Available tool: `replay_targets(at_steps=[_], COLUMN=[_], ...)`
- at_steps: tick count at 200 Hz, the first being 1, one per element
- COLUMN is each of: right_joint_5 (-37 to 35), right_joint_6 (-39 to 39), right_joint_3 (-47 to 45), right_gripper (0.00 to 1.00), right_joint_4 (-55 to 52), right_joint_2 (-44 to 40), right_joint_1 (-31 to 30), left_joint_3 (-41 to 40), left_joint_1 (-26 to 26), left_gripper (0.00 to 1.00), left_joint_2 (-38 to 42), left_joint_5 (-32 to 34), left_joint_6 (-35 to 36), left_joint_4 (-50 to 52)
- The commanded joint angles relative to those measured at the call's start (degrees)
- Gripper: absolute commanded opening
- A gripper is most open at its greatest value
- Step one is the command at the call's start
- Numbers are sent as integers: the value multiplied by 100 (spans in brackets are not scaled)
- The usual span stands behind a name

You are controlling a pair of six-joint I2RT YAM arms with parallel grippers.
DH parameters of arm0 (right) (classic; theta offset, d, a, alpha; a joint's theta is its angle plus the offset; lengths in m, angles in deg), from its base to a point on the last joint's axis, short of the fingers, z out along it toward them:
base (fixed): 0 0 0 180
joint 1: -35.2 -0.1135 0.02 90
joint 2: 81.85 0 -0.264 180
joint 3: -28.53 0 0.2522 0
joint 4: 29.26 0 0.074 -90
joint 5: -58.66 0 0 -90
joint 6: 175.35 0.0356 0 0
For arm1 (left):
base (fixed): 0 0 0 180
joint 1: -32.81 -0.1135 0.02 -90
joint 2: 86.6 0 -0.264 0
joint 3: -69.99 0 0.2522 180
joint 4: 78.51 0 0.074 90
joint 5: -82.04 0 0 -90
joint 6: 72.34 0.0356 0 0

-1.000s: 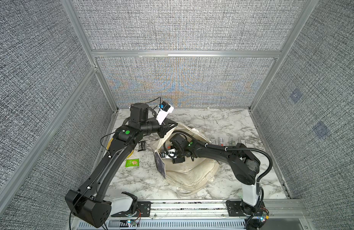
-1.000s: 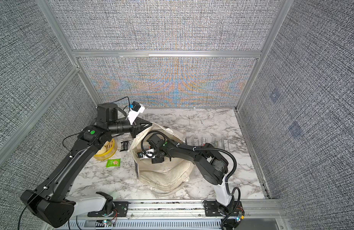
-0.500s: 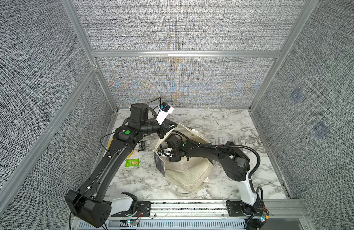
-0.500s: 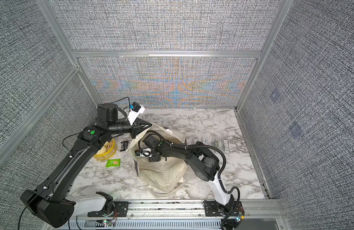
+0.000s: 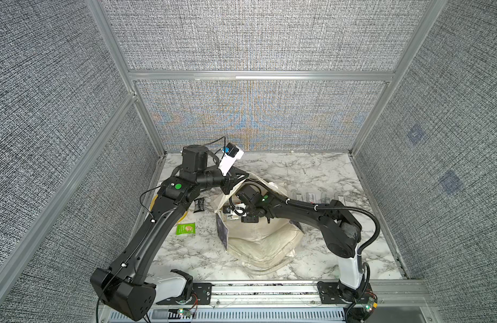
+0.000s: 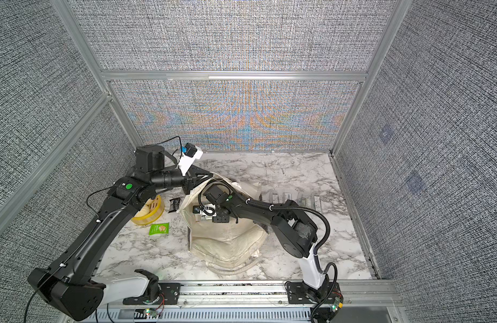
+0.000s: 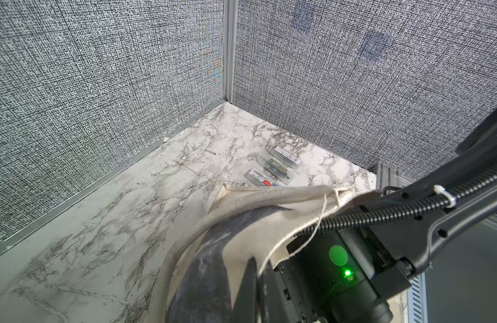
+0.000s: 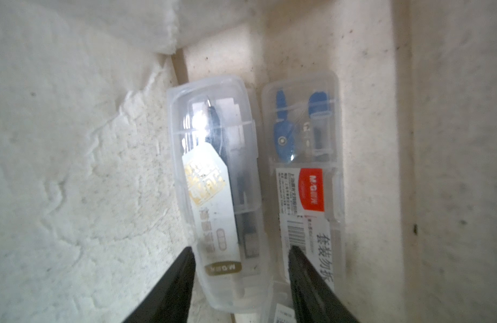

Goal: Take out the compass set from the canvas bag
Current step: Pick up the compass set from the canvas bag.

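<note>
Currently the bag (image 5: 258, 240) slumps in the middle of the marble surface (image 5: 311, 167), with its mouth at the far end. The left tool (image 5: 245, 176) is clenched on the bag's far rim and holds it up so the mouth gapes. In the left wrist view 2 dark fingers (image 7: 250, 279), shut together, lie against the cream cloth and its grey-blue panel. The right arm reaches into the mouth, and in both top views its own wrist hides the tool. The right wrist view shows the right tool (image 8: 240, 249) inside the bag, released, with its 2 fingers apart on either side of the near end of the gold-label set (image 8: 213, 195). This is a clear case lying flat on the cream lining. 1 finger sits just beside the case's edge. The other overlaps the red-label set (image 8: 306, 167), a 2nd clear case holding a blue compass, which lies alongside the 1st. Whether either finger presses the plastic I cannot tell. Both sets are inside the bag. Beyond the bag on the right, 4 more clear cases (image 5: 311, 197) lie in a row on the surface. Left of the bag are a black packet (image 5: 199, 205), a green packet (image 5: 185, 228) and a yellow reel (image 6: 148, 212), which is partly under the left arm.
</note>
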Motion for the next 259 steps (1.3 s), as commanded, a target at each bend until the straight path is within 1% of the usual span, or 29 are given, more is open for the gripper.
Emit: replay_targets(at_steps=[1,20,39,57,84,103,115,144,168,183,207,234,259], right_joint_5=[222,479,706,717,696,718,735,723,503,315,253,312,528], right_joint_6=[155,238,268,273,475,664,737,869,937,945,936,1054,1196], right_joint_3=[27,174,218,332,636,934,1051,1131,1185,1198,1107,987,949], right_gripper=[55,58,67,74,76,76,73,63,58,57,54,51,51], right_joint_4=[-98,-108,3,18,-164,-548,-756,-1021,-1155,-1217,-1262,-1190,-1059], right_joint_2=[83,275,399,594,955,1221,1301,1208,1047,943,776,634,685], right_joint_1=[-2,-22,-32,-12,65,115,129,135,133,135,137,118,117], left_joint_3=[32,40,41,41,41,32,32,23,32,32,23,30,36], left_joint_1=[-1,1,0,-1,1,0,1,-3,1,-3,-4,-4,-2], left_gripper=[0,0,0,0,0,0,0,0,0,0,0,0,0], left_joint_2=[18,7,11,19,33,48,52,43,45,54,59,39,22], left_joint_5=[-102,-102,-93,-93,-93,-102,-101,-108,-113,-95,-59,-50,-65], left_joint_6=[24,23,23,31,34,33,31,30,25,30,38,31,31], left_joint_4=[-243,-236,-236,-226,-231,-231,-233,-234,-235,-237,-233,-226,-233])
